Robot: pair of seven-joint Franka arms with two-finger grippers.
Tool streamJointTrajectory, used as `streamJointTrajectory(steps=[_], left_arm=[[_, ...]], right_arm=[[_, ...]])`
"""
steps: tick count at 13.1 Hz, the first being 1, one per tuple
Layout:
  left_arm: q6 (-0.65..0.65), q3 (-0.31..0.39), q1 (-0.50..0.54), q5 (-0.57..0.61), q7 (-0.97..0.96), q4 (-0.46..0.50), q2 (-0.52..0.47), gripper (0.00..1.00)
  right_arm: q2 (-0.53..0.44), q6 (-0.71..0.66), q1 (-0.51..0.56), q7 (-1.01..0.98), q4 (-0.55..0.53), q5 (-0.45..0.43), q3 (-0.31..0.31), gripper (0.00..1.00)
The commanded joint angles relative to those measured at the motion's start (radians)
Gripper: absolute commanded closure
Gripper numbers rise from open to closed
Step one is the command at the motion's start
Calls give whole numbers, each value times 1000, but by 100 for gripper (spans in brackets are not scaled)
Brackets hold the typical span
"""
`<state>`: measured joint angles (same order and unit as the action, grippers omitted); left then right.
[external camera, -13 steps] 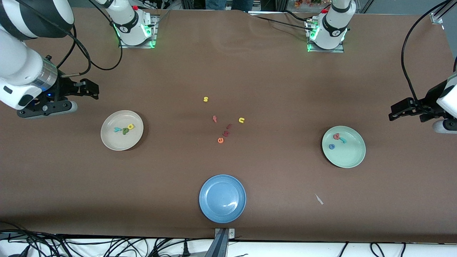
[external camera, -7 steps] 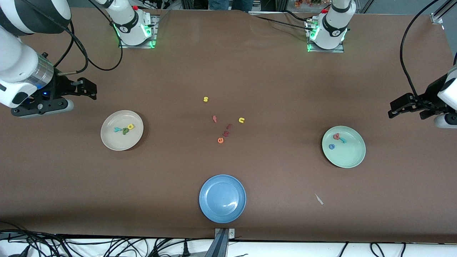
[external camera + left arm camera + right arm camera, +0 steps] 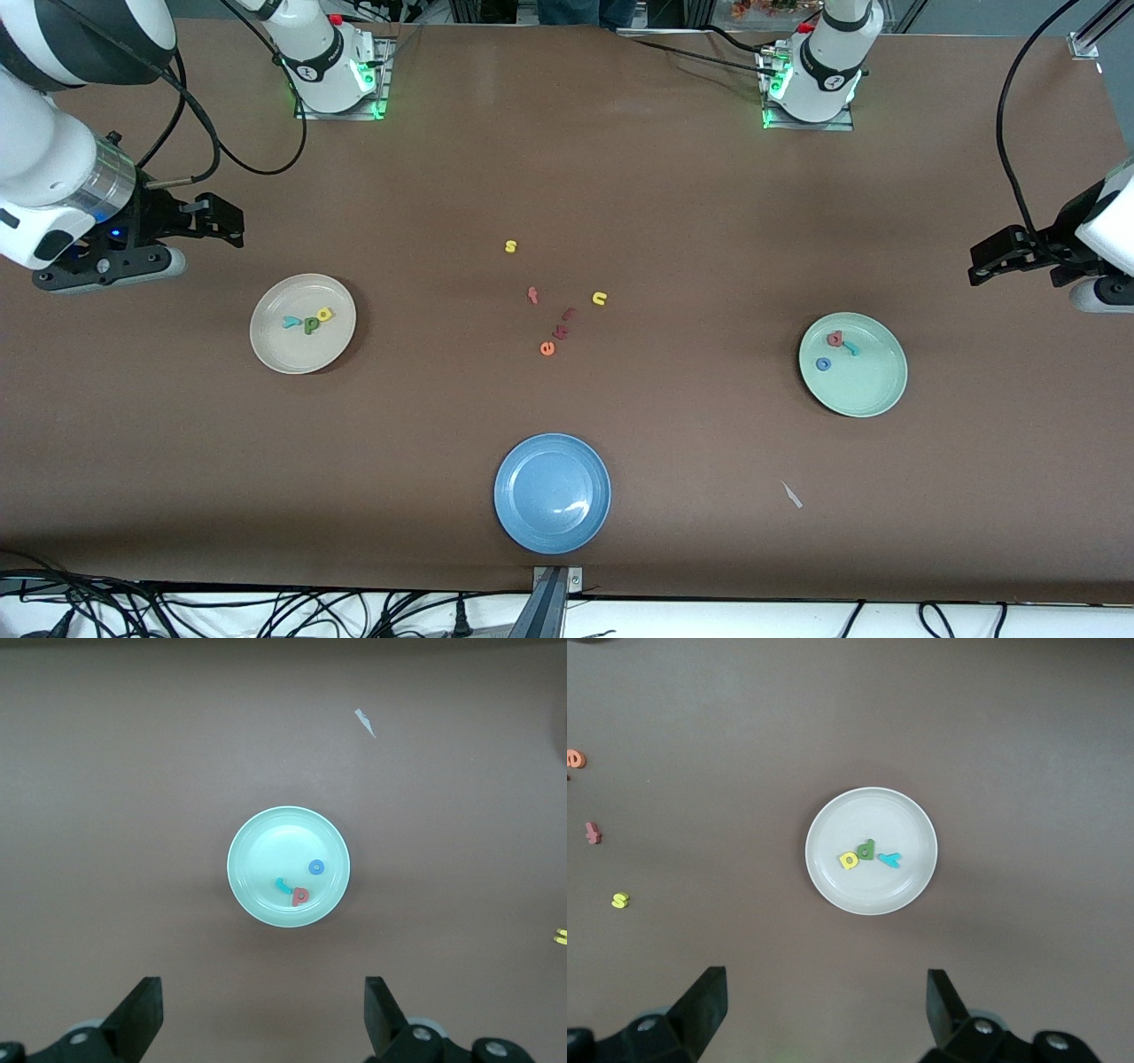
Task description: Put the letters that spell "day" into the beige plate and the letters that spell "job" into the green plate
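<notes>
Green plate (image 3: 266,904) under left pincer (image 3: 264,1020) — beige plate (image 3: 833,890) under right pincer (image 3: 827,1014) — jaws apart.

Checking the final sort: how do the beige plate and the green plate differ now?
The beige plate holds a yellow "a", dark green "d" and teal "y"; the green plate holds a blue "o", salmon-red "b" and teal "j". The beige plate sits toward the right arm's end, the green plate toward the left arm's. Both are round, rimmed and similar in size.

The dark red letters (image 3: 565,323) are too small to read; both wrist views crop their pincers' bases.
</notes>
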<state>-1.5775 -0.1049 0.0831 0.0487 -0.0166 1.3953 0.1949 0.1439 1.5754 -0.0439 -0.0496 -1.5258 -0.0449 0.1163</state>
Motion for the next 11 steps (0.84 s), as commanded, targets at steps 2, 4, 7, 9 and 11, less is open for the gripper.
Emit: streamJointTrajectory(steps=[2,4,7,9,11], left_arm=[[-3,-9,13,11,4,2,32,0],[-3,-9,13,11,4,4,38,0],[-27,-9,23,8,4,5,41,0],[-29,-7,27,-9,4,10,47,1],[-29,-7,26,-10,4,14,49,1]], right_arm=[[14,-28,-7,-16,35,17,-9,1],[14,-28,-4,-18,35,17,-9,1],[14,-28,-4,-18,33,17,-10,1],[16,-28,-4,-18,33,17,-10,1],[16,-28,-4,-18,33,17,-10,1]])
